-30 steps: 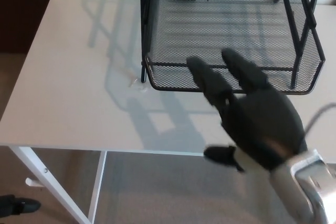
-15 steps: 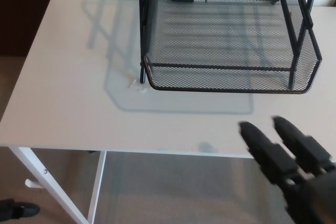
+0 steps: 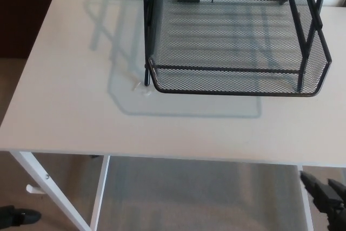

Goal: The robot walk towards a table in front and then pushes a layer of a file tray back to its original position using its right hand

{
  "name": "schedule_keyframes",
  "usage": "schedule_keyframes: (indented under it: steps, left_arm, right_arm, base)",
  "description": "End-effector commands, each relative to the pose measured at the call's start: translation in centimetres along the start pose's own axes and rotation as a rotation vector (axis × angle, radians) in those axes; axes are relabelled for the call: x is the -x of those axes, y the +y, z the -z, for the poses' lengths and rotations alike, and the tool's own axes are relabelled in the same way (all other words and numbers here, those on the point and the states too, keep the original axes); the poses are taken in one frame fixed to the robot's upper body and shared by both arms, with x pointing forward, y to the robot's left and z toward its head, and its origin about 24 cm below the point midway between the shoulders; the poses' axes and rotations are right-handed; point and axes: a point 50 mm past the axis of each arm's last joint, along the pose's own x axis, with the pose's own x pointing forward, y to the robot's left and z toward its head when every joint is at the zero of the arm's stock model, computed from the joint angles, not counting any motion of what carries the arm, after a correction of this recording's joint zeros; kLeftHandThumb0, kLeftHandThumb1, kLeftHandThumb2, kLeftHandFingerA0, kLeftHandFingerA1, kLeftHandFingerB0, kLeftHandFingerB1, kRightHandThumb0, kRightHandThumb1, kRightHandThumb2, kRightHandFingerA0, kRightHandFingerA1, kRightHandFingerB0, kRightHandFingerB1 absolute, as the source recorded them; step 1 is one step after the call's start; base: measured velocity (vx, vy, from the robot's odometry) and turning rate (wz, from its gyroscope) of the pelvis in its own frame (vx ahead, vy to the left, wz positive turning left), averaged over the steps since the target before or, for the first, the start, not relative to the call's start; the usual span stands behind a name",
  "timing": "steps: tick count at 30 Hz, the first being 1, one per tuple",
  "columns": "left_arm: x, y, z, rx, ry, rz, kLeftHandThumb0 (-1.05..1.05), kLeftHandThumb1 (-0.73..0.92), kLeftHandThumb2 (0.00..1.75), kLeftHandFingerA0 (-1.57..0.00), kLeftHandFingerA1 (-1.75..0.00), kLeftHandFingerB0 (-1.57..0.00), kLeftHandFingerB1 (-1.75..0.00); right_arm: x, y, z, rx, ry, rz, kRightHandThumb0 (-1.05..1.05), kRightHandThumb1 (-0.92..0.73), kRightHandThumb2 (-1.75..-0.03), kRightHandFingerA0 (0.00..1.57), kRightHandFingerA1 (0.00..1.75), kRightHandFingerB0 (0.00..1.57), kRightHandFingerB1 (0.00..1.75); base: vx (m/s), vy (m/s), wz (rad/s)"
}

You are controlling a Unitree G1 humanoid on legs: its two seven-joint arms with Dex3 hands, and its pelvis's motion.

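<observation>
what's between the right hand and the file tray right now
Only bare white table top. In the head view the right hand sits low at the bottom right, below the table's front edge, and nothing lies on the stretch up to the black mesh file tray.

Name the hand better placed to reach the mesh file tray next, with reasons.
Right. The right hand shows, at the lower right below the table edge, on the side of the file tray. The left hand is partly in view at the lower left.

right hand [image 3: 326,198] low, fingertips only (blurred)
</observation>
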Motion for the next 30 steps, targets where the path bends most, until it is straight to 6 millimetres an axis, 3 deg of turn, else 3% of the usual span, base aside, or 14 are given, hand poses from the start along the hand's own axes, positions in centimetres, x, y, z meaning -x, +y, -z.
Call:
schedule_keyframes:
  steps: [1, 11, 12, 17, 18, 19, 20, 25, 26, 30]
  left_arm:
    - [0.3, 0.7, 0.3, -0.015, 0.020, -0.021, -0.45, 0.40, 0.68, -0.62, -0.50, -0.52, -0.47]
    - [0.4, 0.6, 0.4, -0.029, 0.021, -0.021, -0.44, 0.41, 0.67, -0.60, -0.49, -0.52, -0.46]
    - [0.4, 0.6, 0.4, -0.026, 0.023, -0.021, -0.37, 0.46, 0.54, -0.64, -0.41, -0.54, -0.38]
    - [0.2, 0.8, 0.3, -0.050, 0.029, -0.018, -0.47, 0.41, 0.68, -0.55, -0.48, -0.48, -0.45]
    - [0.2, 0.8, 0.3, -0.053, 0.036, -0.014, -0.40, 0.47, 0.54, -0.51, -0.37, -0.47, -0.35]
    - [0.1, 0.9, 0.1, -0.062, 0.045, -0.014, -0.45, 0.36, 0.72, -0.44, -0.50, -0.34, -0.44]
    - [0.1, 0.9, 0.1, -0.073, 0.048, -0.017, -0.40, 0.47, 0.55, -0.45, -0.35, -0.44, -0.34]
    - [0.0, 1.0, 0.1, -0.084, 0.051, -0.015, -0.40, 0.47, 0.56, -0.43, -0.35, -0.42, -0.34]
    - [-0.1, 1.1, -0.1, -0.116, 0.054, -0.003, -0.47, 0.36, 0.74, -0.39, -0.49, -0.29, -0.43]
    - [-0.2, 1.2, -0.2, -0.143, 0.057, 0.006, -0.50, 0.36, 0.73, -0.39, -0.48, -0.29, -0.43]
  right_arm:
    - [-0.7, 2.7, 7.6, -0.347, 0.427, -0.088, -0.81, -0.52, -0.86, 0.00, 0.23, 0.00, 0.07]
    - [-1.0, 2.9, 8.6, -0.461, 0.480, -0.121, -0.76, -0.49, -0.85, 0.01, 0.27, 0.00, 0.11]
    - [-1.1, 2.9, 8.7, -0.468, 0.476, -0.123, -0.79, -0.49, -0.85, 0.00, 0.26, 0.00, 0.07]
    - [-1.3, 2.8, 8.7, -0.449, 0.468, -0.115, -0.77, -0.48, -0.85, 0.00, 0.26, 0.00, 0.10]
    - [-1.3, 2.8, 8.7, -0.459, 0.466, -0.119, -0.79, -0.50, -0.85, 0.00, 0.24, 0.00, 0.07]
    - [-1.4, 2.7, 8.6, -0.469, 0.460, -0.122, -0.78, -0.49, -0.85, 0.00, 0.24, 0.00, 0.08]
    - [-1.4, 2.7, 8.7, -0.475, 0.456, -0.121, -0.77, -0.49, -0.84, 0.00, 0.25, 0.00, 0.08]
    - [-1.4, 2.6, 8.7, -0.479, 0.445, -0.121, -0.78, -0.48, -0.84, 0.01, 0.28, 0.00, 0.08]
    - [-1.7, 2.4, 8.6, -0.479, 0.448, -0.119, -0.74, -0.46, -0.83, 0.01, 0.29, 0.00, 0.10]
    - [-1.9, 2.3, 8.6, -0.483, 0.448, -0.117, -0.74, -0.46, -0.83, 0.01, 0.30, 0.00, 0.10]
  base:
    - [0.00, 0.000, 0.00]
    - [0.00, 0.000, 0.00]
    - [0.00, 0.000, 0.00]
    - [0.00, 0.000, 0.00]
    - [0.00, 0.000, 0.00]
    - [0.00, 0.000, 0.00]
    - [0.00, 0.000, 0.00]
    - [0.00, 0.000, 0.00]
    - [0.00, 0.000, 0.00]
    - [0.00, 0.000, 0.00]
